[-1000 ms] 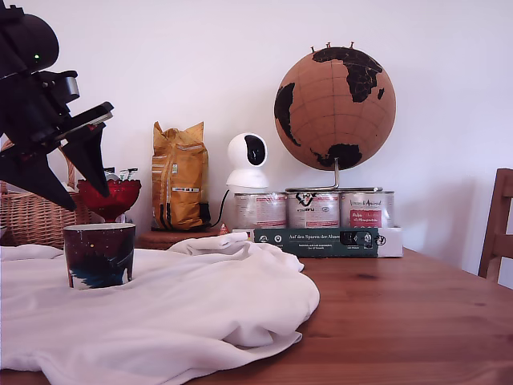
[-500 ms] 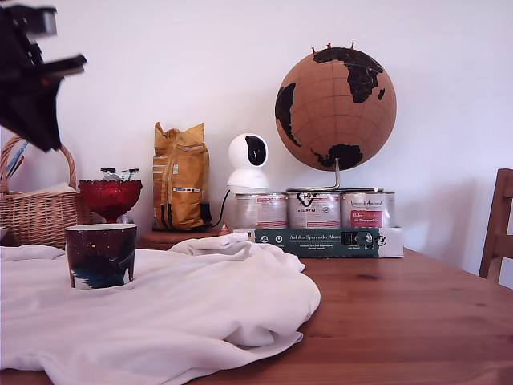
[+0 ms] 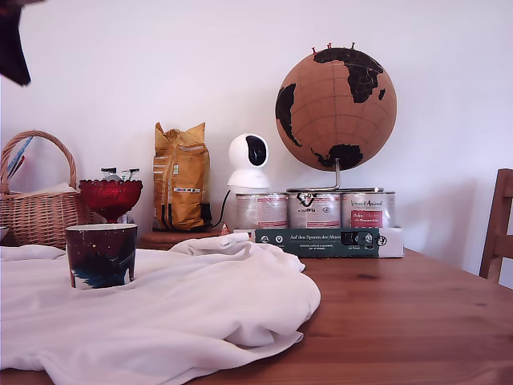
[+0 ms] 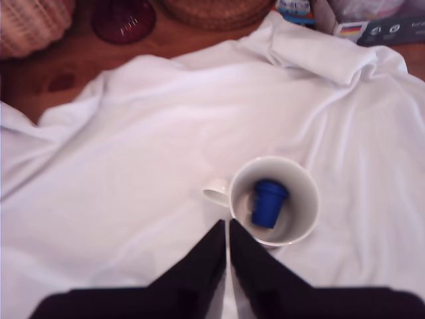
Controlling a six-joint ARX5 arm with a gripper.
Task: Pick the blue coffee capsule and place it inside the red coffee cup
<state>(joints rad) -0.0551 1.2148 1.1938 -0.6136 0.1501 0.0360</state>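
Blue coffee capsule (image 4: 268, 203) inside red coffee cup (image 4: 273, 200), seen only from wrist view

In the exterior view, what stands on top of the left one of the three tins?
A white dome camera stands on top of the left tin, as the exterior view shows.

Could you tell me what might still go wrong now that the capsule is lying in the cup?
1. The cup stands on a loose, wrinkled cloth, not bare table, so a tug or bump on the cloth could tip it and spill the capsule.
2. The hand, jaws nearly together, is above the cup's rim in the wrist view; a downward move could knock it.
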